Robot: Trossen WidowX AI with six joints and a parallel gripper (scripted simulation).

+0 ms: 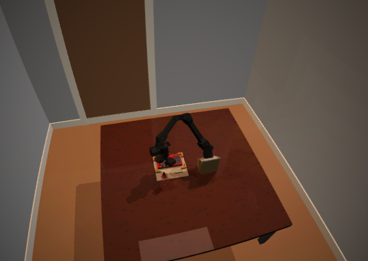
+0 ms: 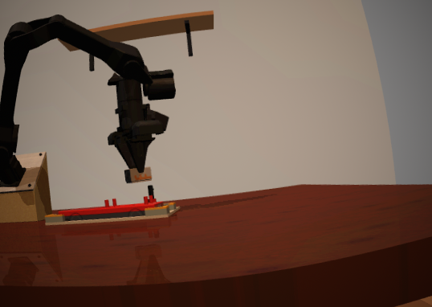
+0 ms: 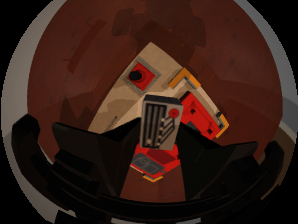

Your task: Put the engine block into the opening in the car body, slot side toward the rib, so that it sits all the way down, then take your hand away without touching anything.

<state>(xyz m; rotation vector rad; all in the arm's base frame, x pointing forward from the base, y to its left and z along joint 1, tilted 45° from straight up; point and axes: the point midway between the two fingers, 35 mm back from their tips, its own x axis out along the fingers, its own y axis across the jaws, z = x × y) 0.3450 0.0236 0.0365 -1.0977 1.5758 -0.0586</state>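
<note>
Dark red table (image 2: pixel 281 223) carries a tan tray holding the red car body (image 2: pixel 116 209). Just above it, clear of it, the gripper (image 2: pixel 137 171) is clamped on the engine block (image 2: pixel 138 175), long axis level and a little tilted in the exterior view. Opening, rib and slot side cannot be made out.
</note>
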